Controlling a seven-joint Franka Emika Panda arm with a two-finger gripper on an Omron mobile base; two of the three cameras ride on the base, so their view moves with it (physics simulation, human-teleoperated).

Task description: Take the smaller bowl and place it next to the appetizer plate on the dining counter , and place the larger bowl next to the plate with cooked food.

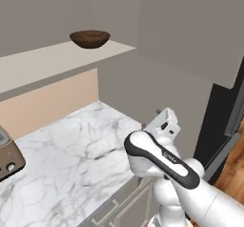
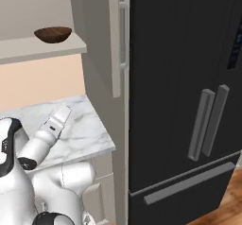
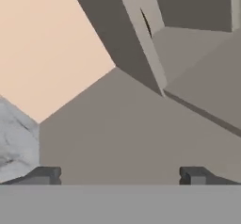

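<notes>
Reaching, fingers (image 3: 120, 175) spread wide and empty, up from over the white grey-veined marble counter (image 1: 71, 149) toward the shallow dark brown wooden bowl (image 1: 89, 38) sitting on the beige shelf (image 1: 43, 61), best approaching level to pinch its rim.

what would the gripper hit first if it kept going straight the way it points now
Most likely the plain grey wall panel beside the marble worktop: in the hand view it sits between the open gripper tips. Nothing shows in between, though depth is hard to judge. The smaller bowl sits higher, on the shelf.
</notes>
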